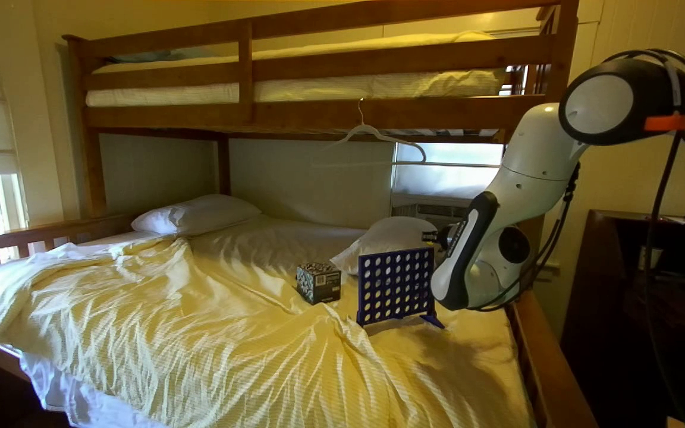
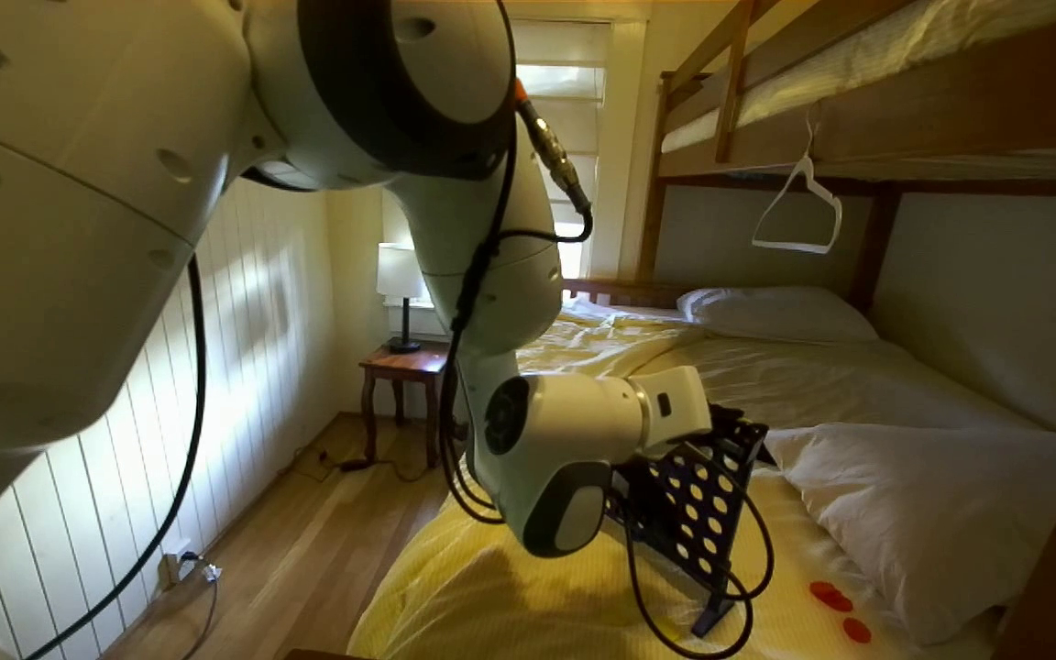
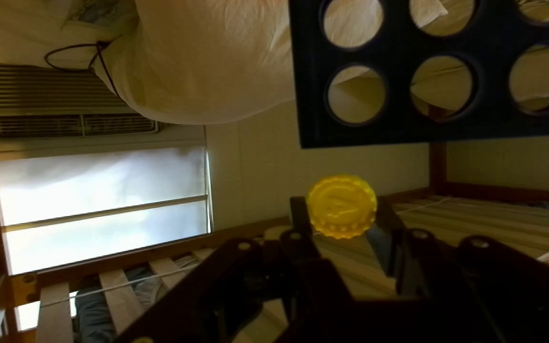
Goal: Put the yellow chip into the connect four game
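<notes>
The jaws are clamped on the yellow chip (image 3: 341,206); in the wrist view, its round and ridged face is clearly seen; this view stands upside down, so the slatted underside of the upper bunk (image 3: 56,314) appears at the bottom, and the connect four game (image 3: 398,52) at the top; the chip is held just above the upper edge of the game, near one corner; a gap is seen in this view between chip and edge; whether the chip is in line with a slot, I cannot tell. In both exterior views, the game stands upright on the yellow-covered bed (image 1: 229,368); it is dark blue, with rows of round holes; in an exterior view, the arm (image 2: 574,417) hides a part of it. In an exterior view, a small dark box (image 1: 319,283) rests on the bed, near the game but apart from it; in an exterior view, some red chips (image 2: 856,630) lie between the game and a white pillow (image 2: 931,513); a white hanger (image 1: 364,128) hangs at the upper bunk.
</notes>
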